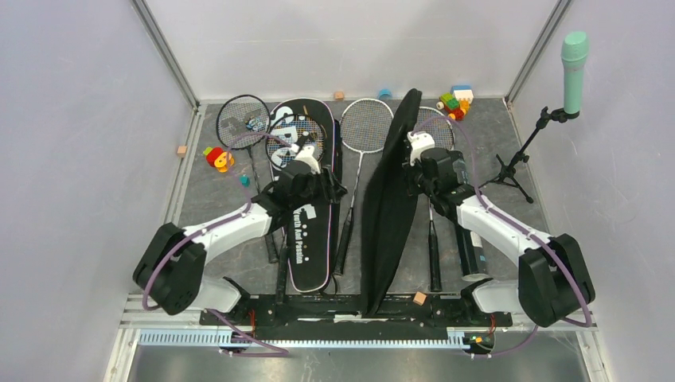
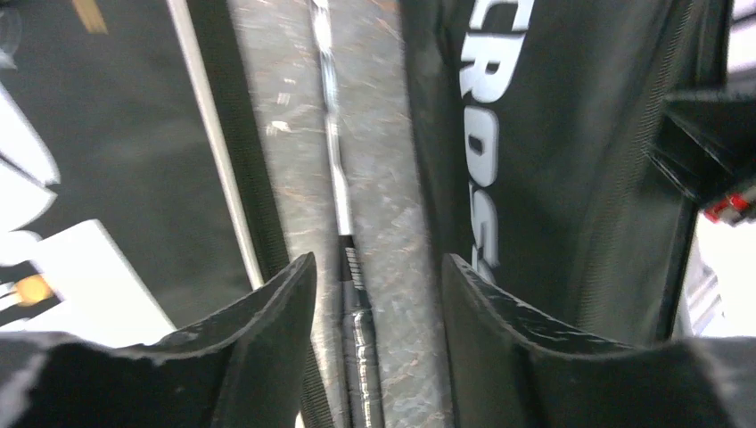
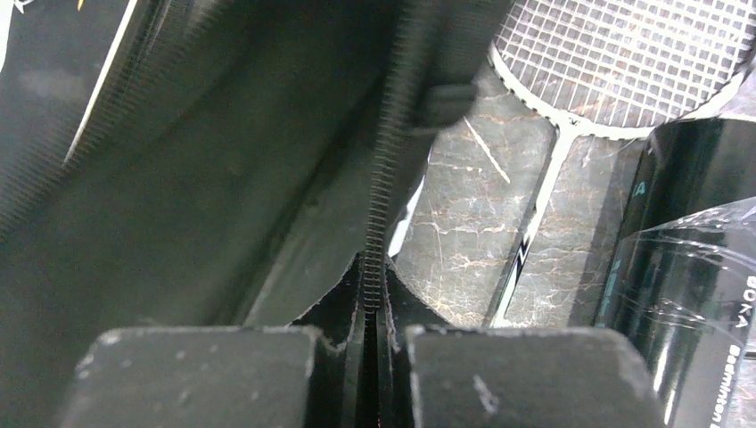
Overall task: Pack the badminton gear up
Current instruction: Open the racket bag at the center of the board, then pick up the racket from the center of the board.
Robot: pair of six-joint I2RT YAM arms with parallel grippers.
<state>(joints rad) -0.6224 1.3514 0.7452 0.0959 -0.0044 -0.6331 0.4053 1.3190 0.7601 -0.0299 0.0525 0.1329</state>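
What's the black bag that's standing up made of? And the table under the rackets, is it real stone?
The upright black bag looks like soft matte fabric, maybe nylon: it bends, and a toothed zipper edges it. The table looks like dark marble with pale veins and slight shine, but it could be a printed stone-look sheet.

- Overhead: soft, even light, faint shadows.
- My left wrist: motion blur smears the bag [image 2: 571, 152] lettering.
- My right wrist: glare on the tube [image 3: 691, 294], bag folds dark.
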